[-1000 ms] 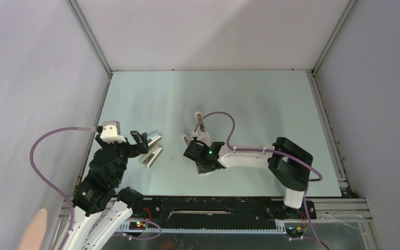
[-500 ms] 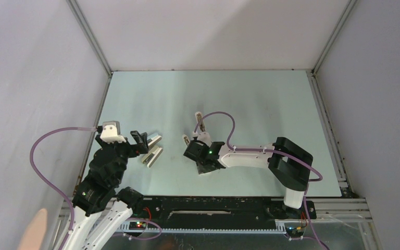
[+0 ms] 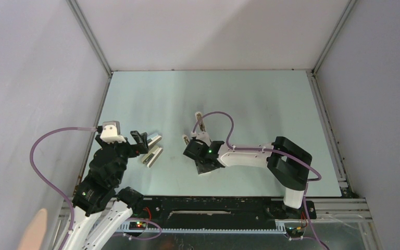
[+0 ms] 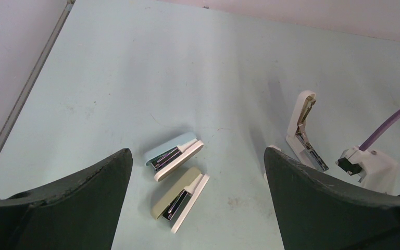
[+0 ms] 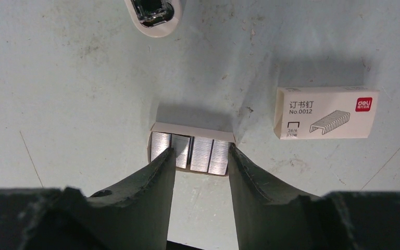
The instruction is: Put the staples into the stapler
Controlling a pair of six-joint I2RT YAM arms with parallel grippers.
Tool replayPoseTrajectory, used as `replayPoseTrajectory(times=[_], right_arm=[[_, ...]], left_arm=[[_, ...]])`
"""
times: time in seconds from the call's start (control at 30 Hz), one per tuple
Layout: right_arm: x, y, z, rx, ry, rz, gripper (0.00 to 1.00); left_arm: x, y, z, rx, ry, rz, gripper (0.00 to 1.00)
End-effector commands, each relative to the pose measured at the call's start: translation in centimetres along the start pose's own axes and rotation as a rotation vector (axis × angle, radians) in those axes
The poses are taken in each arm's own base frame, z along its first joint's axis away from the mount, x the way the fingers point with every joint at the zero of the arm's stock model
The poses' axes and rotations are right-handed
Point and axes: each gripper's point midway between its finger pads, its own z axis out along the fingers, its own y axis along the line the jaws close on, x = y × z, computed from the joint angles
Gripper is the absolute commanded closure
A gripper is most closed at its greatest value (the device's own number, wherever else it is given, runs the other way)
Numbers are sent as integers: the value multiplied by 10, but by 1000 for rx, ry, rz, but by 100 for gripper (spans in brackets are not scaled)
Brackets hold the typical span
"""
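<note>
The slim white stapler (image 3: 200, 124) lies hinged open on the table, its dark metal channel showing in the left wrist view (image 4: 303, 130); its rounded end shows in the right wrist view (image 5: 153, 11). The staples (image 5: 208, 154), grey metal strips side by side in a shallow white tray, lie just in front of it. My right gripper (image 5: 200, 151) is low over them, jaws a narrow way apart. Its left fingertip overlaps the second strip and its right one is at the tray's right edge. The right gripper (image 3: 198, 156) hides the staples from above. My left gripper (image 4: 198, 152) is wide open and empty.
Two larger staplers, one pale blue (image 4: 174, 152) and one olive (image 4: 179, 195), lie below the left gripper (image 3: 140, 141), at the table's left. A little white staple box with a red mark (image 5: 323, 112) lies right of the staples. The enclosure walls ring the table.
Almost nothing: the right arm has shifted a hair to the left. The left arm and the table's things have not moved.
</note>
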Motion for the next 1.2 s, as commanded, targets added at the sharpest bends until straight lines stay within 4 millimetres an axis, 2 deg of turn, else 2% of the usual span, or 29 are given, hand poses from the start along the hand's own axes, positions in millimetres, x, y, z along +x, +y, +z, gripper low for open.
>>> replayPoseTrajectory(times=[0.0,0.13,0.3,0.5,0.67,1.17], right_arm=[[0,5,16,-25,1,-74,57],[-17,15,7,-45,-54,-173,66],[-38,36,-6,-118,-134,-277,75],[-52,34,-25,-122,-180,-278,74],[-48,28,-36,-111,-168,-264,68],[-24,27,-10,-80,-72,-250,58]], left_arm=[[-4,-1,2,3,-15,1,0],[-4,-1,2,2,-16,0,0],[-5,0,2,-1,-18,0,0],[-4,0,3,-3,-15,2,0],[-4,-1,3,0,-15,1,0],[-3,-2,3,3,-13,2,0]])
